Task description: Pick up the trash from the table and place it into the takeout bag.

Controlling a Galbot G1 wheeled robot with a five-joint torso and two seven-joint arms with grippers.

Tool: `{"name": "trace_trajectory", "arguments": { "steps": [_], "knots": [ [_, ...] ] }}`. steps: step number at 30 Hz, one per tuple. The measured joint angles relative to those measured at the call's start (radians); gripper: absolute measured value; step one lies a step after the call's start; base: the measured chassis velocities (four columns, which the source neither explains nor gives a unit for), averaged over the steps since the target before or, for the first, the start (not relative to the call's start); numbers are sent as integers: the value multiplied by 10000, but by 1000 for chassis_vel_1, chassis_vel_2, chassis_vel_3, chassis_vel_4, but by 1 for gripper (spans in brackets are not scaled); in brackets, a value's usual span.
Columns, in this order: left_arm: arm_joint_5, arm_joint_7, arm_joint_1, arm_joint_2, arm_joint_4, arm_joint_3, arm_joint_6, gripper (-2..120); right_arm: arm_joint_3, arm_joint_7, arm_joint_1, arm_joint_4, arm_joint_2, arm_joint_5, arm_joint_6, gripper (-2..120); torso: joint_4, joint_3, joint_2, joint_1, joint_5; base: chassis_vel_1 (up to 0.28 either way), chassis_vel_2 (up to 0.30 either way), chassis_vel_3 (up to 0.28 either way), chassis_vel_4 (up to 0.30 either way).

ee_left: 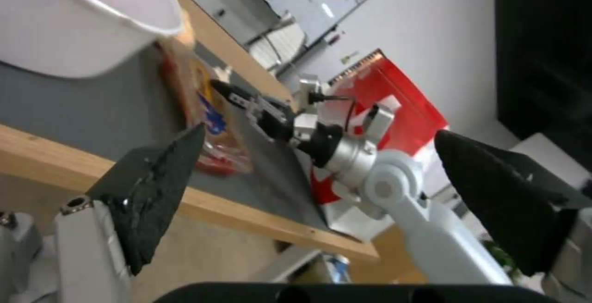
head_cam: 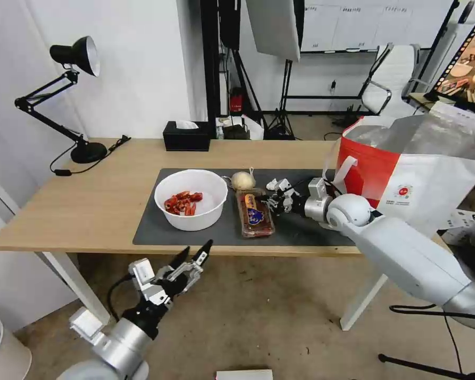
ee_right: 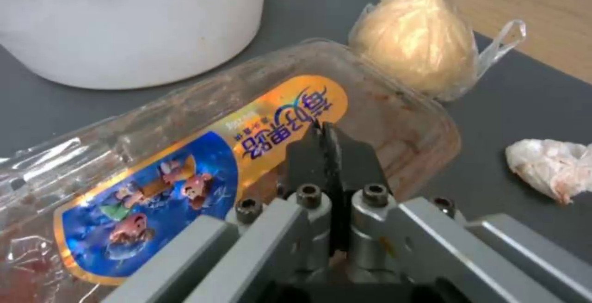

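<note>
A clear plastic food tray (head_cam: 256, 214) (ee_right: 185, 155) with a blue and orange label lies on the dark mat (head_cam: 153, 227) of the table (head_cam: 89, 211). My right gripper (head_cam: 266, 200) (ee_right: 323, 132) is shut, its tips on the tray's lid near its right side. Beside it are a white bowl (head_cam: 191, 199) holding red pieces, a tied clear bag (head_cam: 243, 180) (ee_right: 413, 58) with a beige lump, and a crumpled tissue (ee_right: 549, 164). The red-and-white takeout bag (head_cam: 406, 174) stands open at the table's right end. In front of the table's front edge, my left gripper (head_cam: 192, 258) (ee_left: 319, 132) is held open above table height.
A black tissue box (head_cam: 186, 136) sits at the table's back edge and a black desk lamp (head_cam: 82, 95) at its back left corner. A white chair (head_cam: 393, 79) and light stands are behind the table. The wood to the left of the mat is bare.
</note>
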Motion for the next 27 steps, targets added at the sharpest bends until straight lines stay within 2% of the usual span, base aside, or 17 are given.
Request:
{"name": "trace_trajectory", "arguments": {
  "steps": [4,6,11,13,14,20,27],
  "knots": [
    [-835,-11,-738,414,477,265,31,100,-59,5,54,-24,4,3,0,0,-1,0,0,0,-2,0,0,0,0],
    [-1775,-83,-1502,816,1014,545,74,100,-82,41,96,-20,15,66,-1,0,0,1,0,0,-1,0,0,0,0],
    [-2535,-171,-2565,1411,1664,1067,102,100,-148,164,205,-4,-12,258,-10,0,0,1,0,0,-2,0,0,0,0],
    [-2791,-202,-3174,1689,2069,1508,137,100,-194,174,256,-5,-30,284,-12,0,-1,1,0,1,0,0,0,0,0],
    [-2791,-202,-3174,1689,2069,1508,137,100,-194,174,256,-5,-30,284,-12,0,-1,1,0,1,0,0,0,0,0],
    [-2881,-340,-4589,1706,3006,2659,145,100,-273,169,296,77,1,302,-30,0,0,1,-1,1,-1,0,0,0,0],
    [-3103,-742,-5722,1407,3557,3342,277,100,-286,180,274,172,16,296,-40,0,0,0,0,0,0,0,0,0,0]
  ]
}}
